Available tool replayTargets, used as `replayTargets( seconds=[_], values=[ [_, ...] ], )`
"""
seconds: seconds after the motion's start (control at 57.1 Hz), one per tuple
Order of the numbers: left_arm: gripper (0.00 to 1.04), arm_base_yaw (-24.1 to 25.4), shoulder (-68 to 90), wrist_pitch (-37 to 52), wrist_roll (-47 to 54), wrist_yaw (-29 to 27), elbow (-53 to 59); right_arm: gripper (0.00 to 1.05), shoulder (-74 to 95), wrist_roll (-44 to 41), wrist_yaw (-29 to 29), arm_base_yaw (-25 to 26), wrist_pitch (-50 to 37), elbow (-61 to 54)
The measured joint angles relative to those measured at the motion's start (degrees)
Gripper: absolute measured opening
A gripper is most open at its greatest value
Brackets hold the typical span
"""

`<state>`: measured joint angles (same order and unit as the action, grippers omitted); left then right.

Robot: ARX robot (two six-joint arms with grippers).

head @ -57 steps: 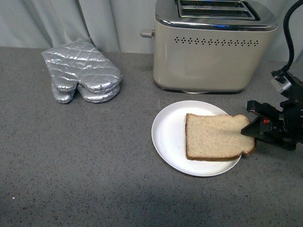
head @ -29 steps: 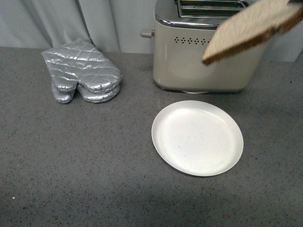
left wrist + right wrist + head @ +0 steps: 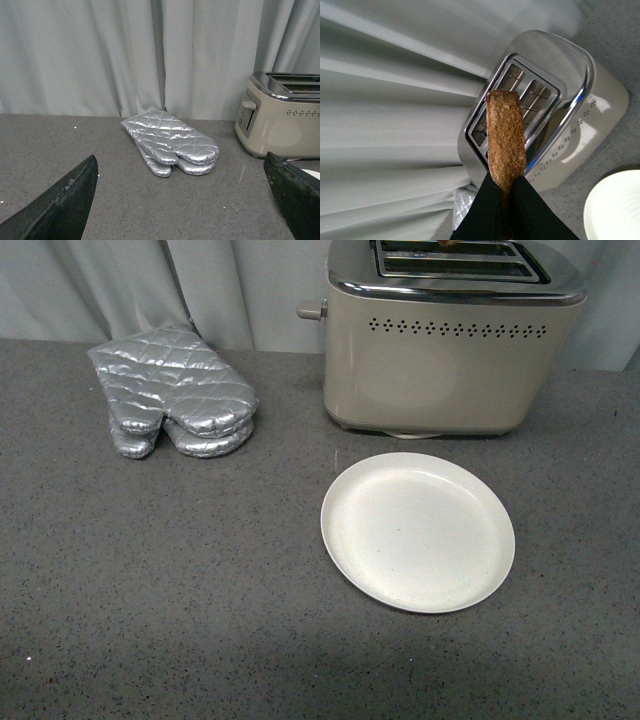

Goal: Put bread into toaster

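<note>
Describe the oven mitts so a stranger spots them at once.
Start at the big cream toaster at the back of the grey counter. Look left of it: the oven mitts lie there. Nothing else is quilted silver fabric.

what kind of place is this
Likely a staged kitchen counter: a boxy beige chrome-topped toaster, a round white plate and silver quilted oven mitts sit on a speckled grey worktop, grey curtains behind.

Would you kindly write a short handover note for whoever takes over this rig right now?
The left gripper is open and holds nothing.
The right gripper is shut on the bread, held edge-on over the toaster slots.
The plate is empty.
Done: bread picked up and brought to the toaster.
Left: lower it into a slot and release.
</note>
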<state>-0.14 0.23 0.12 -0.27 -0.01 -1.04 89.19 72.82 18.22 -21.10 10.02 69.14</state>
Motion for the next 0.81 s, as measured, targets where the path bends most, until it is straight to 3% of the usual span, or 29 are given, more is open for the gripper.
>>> replayTargets(
  seconds=[0.245, 0.805],
  values=[
    [0.98, 0.0, 0.0, 0.0, 0.0, 0.0, 0.0, 0.01, 8.2, 8.0, 6.0, -3.2, 8.4, 10.1],
    [0.98, 0.0, 0.0, 0.0, 0.0, 0.0, 0.0, 0.01, 19.6, 14.3, 8.7, -3.5, 14.1, 21.5]
  ],
)
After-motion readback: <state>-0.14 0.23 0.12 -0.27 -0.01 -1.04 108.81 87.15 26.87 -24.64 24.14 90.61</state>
